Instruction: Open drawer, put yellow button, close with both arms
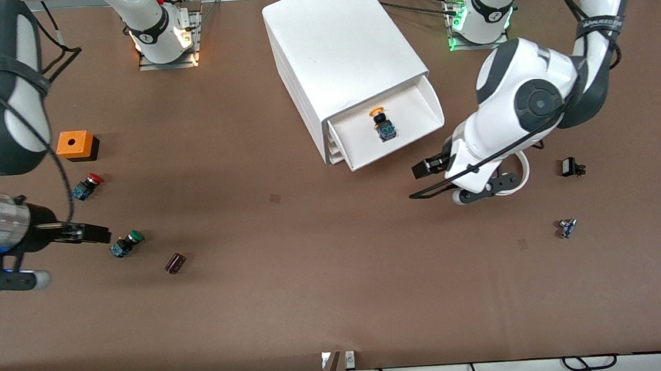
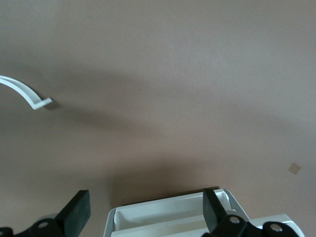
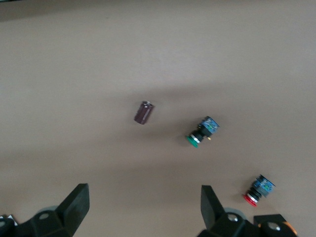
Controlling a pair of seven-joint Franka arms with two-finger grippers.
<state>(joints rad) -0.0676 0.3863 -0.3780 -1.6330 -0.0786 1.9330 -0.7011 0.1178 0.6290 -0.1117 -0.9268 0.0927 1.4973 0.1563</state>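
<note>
The white cabinet (image 1: 343,43) stands at the middle of the table's robot side. Its topmost drawer (image 1: 413,111) is pulled open. The yellow button (image 1: 383,123) lies inside it, its cap toward the cabinet. My left gripper (image 1: 418,181) is open and empty, high beside the drawer's front corner at the left arm's end. The left wrist view shows the gripper (image 2: 144,202) with that drawer corner (image 2: 168,213) between its fingers. My right gripper (image 1: 98,233) is open and empty beside the green-capped switch (image 1: 127,243); it shows open in its wrist view (image 3: 143,195).
A red-capped switch (image 1: 87,186) and an orange box (image 1: 75,143) lie toward the right arm's end, with a dark purple part (image 1: 175,263) nearer the camera. The right wrist view shows the green switch (image 3: 202,132), red switch (image 3: 257,190) and purple part (image 3: 143,112). Small parts (image 1: 571,166) (image 1: 567,227) lie toward the left arm's end.
</note>
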